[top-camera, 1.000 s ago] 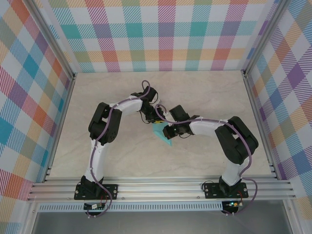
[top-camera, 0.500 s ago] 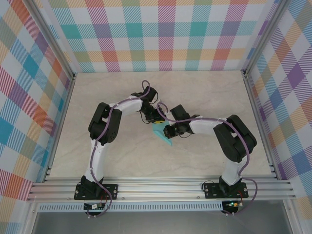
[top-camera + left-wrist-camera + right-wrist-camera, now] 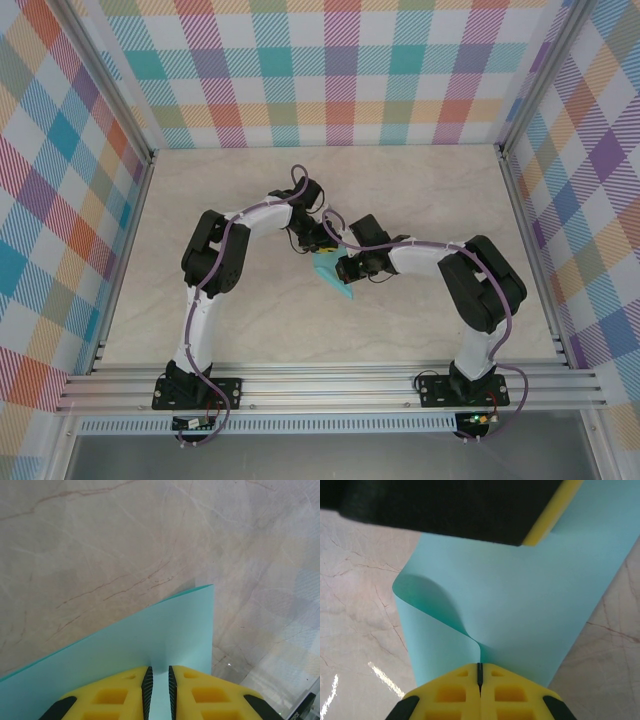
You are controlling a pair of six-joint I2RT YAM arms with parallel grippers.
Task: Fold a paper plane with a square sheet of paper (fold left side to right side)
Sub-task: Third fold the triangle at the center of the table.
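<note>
The square sheet of paper (image 3: 334, 275) is turquoise and lies partly curled under my two grippers at the table's middle, its lower tip pointing toward the near edge. My left gripper (image 3: 160, 670) has its jaws almost together, and the sheet (image 3: 170, 630) shows smooth in the narrow gap. My right gripper (image 3: 480, 666) is shut on a curled edge of the sheet (image 3: 520, 595), which rolls into a soft loop on the left. One yellow finger (image 3: 551, 519) of the left gripper sits at the sheet's far end. From above, the left gripper (image 3: 319, 243) and right gripper (image 3: 343, 263) nearly touch.
The marble tabletop (image 3: 230, 330) lies bare around the arms. Plaid walls with metal posts (image 3: 128, 160) enclose the left, back and right sides. An aluminium rail (image 3: 330, 385) carries both arm bases along the near edge.
The right gripper has barely moved. The left arm has barely moved.
</note>
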